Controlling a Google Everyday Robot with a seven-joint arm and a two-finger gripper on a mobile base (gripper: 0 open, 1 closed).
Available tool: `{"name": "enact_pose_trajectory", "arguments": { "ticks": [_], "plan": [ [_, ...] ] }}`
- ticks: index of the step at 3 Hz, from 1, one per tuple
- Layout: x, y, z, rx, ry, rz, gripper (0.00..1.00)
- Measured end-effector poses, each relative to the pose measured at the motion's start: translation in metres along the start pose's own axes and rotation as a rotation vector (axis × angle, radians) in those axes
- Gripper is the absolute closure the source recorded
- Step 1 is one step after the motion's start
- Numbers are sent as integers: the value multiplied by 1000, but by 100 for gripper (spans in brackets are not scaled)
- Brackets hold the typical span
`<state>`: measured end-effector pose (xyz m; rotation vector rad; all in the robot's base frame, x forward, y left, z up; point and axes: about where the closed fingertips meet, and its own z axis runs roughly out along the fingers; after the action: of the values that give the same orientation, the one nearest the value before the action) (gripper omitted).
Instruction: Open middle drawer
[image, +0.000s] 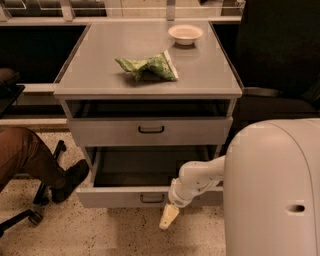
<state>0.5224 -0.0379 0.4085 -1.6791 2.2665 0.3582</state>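
Note:
The grey cabinet (150, 87) shows two drawer fronts. The upper front (100, 132) with a black handle (151, 129) stands slightly out, with a dark gap above it. Below it the middle drawer (110, 196) is pulled well out. Its dark, empty inside (145, 165) shows, and its small black handle (151, 198) is at the front centre. My gripper (169, 217) hangs on the white arm (197, 180) just right of that handle. Its cream tip points down in front of and below the drawer front. Any drawer below is hidden.
A green chip bag (147, 66) and a white bowl (185, 34) lie on the cabinet top. A person's leg and black shoe (70, 180) and a chair base (30, 215) are on the left. My white body (272, 190) fills the lower right. The floor is speckled.

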Motion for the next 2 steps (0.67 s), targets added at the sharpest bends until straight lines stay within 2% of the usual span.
{"name": "enact_pose_trajectory", "arguments": {
  "ticks": [2],
  "plan": [
    [0, 1, 2, -15, 1, 2, 0]
  ]
}}
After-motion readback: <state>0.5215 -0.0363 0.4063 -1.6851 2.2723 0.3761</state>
